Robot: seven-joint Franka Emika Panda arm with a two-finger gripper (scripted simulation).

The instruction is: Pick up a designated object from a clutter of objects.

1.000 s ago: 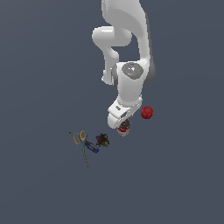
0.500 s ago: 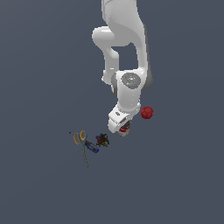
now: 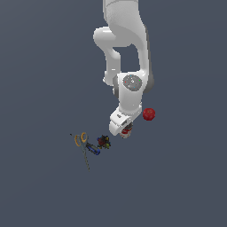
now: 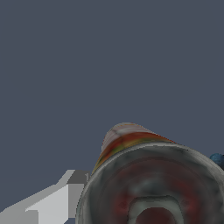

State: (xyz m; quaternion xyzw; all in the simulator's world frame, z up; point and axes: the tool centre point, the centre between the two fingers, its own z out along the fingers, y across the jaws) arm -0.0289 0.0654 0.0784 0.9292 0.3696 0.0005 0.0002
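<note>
The designated object, a can with a red-and-white label (image 3: 127, 130), stands on the floor, mostly hidden under the hand in the exterior view. In the wrist view the can (image 4: 151, 188) is very close, its dark top facing the camera and its label showing behind. My gripper (image 3: 124, 131) is lowered over the can, tilted, and stands open. One pale finger (image 4: 57, 203) is beside the can's side; the other finger is hidden. The rest of the clutter of objects lies toward the exterior view's left.
A red ball (image 3: 149, 114) lies just to the exterior view's right of the hand. On the left are a dark multicoloured lump (image 3: 103, 141), a blue-handled tool (image 3: 92, 149) and orange-handled scissors (image 3: 80, 138). A blue item (image 4: 217, 159) shows past the can.
The hand has moved a little toward the exterior view's bottom, over the can. The can and the other objects have stayed where they were.
</note>
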